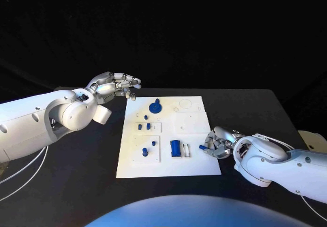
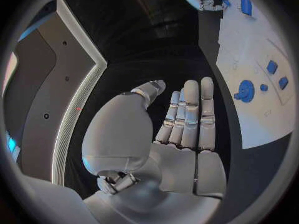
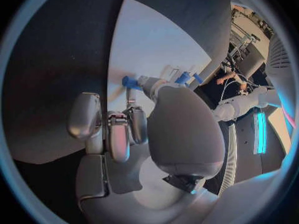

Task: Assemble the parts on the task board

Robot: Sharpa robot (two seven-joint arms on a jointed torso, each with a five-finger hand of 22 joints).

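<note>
We observed the right hand [image 1: 218,143] at the right edge of the task board [image 1: 194,165], near its front right corner, with a small blue part [image 1: 202,147] pinched at its fingertips; the right wrist view showed the same blue part [image 3: 130,81] held just over the white plate. The left hand [image 1: 116,86] hovered off the board's far left corner, above the black table [image 1: 81,189]; its fingers [image 2: 190,112] lay partly curled and side by side with nothing in them. On the board we noted a round blue part with a knob [image 1: 155,107] toward the far edge, two small blue pieces [image 1: 143,126] near the left edge at mid-board, two more [image 1: 149,147] in a square recess toward the front left, and a tall blue block [image 1: 175,148] beside a white slotted holder [image 1: 186,149] toward the front edge.

We judged the step in hand to be the carrying of the pinched part to its seat. Which seat it fitted we could not tell. The next move, in our judgement, called for aligning the part over a matching recess and lowering it squarely, since a slight tilt could jam it at the rim.
</note>
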